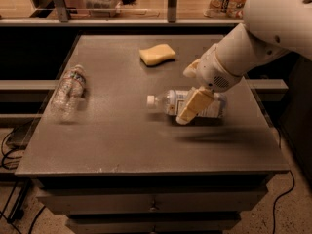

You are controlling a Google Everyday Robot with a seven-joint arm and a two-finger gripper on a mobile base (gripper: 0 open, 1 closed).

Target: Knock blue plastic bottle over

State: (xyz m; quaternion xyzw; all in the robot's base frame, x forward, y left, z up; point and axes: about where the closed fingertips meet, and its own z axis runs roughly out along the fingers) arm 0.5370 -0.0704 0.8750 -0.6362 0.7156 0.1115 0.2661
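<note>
Here, jaws at bottle (168,102) on grey table (122,145).

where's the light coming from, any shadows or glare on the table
Camera view: dim warm light, seemingly from above and behind. The gripper, over the lying blue plastic bottle right of centre, throws a dark streak of shadow on the table in front of it; the ribbed bottle at left has a softer one. No hard glare there.
</note>
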